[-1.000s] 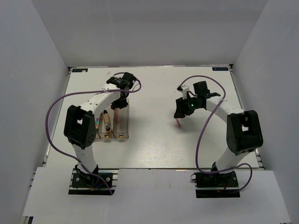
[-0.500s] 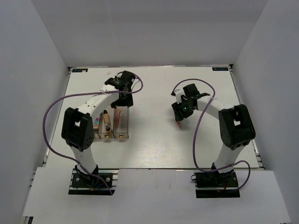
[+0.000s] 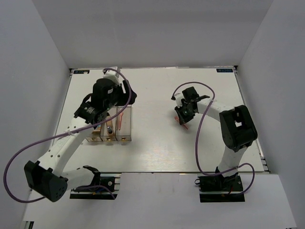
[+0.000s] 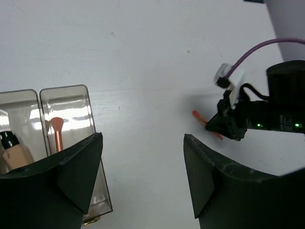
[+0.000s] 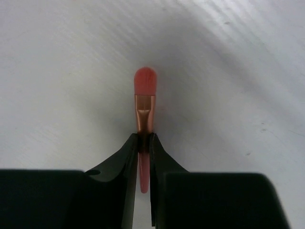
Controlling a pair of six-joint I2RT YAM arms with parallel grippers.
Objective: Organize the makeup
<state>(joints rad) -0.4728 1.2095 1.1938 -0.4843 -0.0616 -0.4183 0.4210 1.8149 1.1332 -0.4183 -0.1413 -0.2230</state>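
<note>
Coral stick (image 5: pixel 144 102), 1 of 2, pinched in right gripper (image 5: pixel 144 137), right of clear box (image 4: pixel 71 102). Other stick (image 4: pixel 56 133) inside box; left gripper (image 4: pixel 143 136) gapes, empty.

In the right wrist view, the middle of the thin coral-pink stick with a copper collar (image 5: pixel 144 102) sits between the black fingers of the right gripper (image 5: pixel 144 138), clamped on it. In the left wrist view, the left edge cuts the small tan bottle with a dark cap (image 4: pixel 12 150). One finger (image 4: pixel 76 171) of the spread left gripper (image 4: pixel 143 157) covers the near end of the clear three-compartment plastic box (image 4: pixel 64 88). From above, the white left arm (image 3: pixel 66 138) crosses the box's leftmost compartment, whose contents are too small to tell.
</note>
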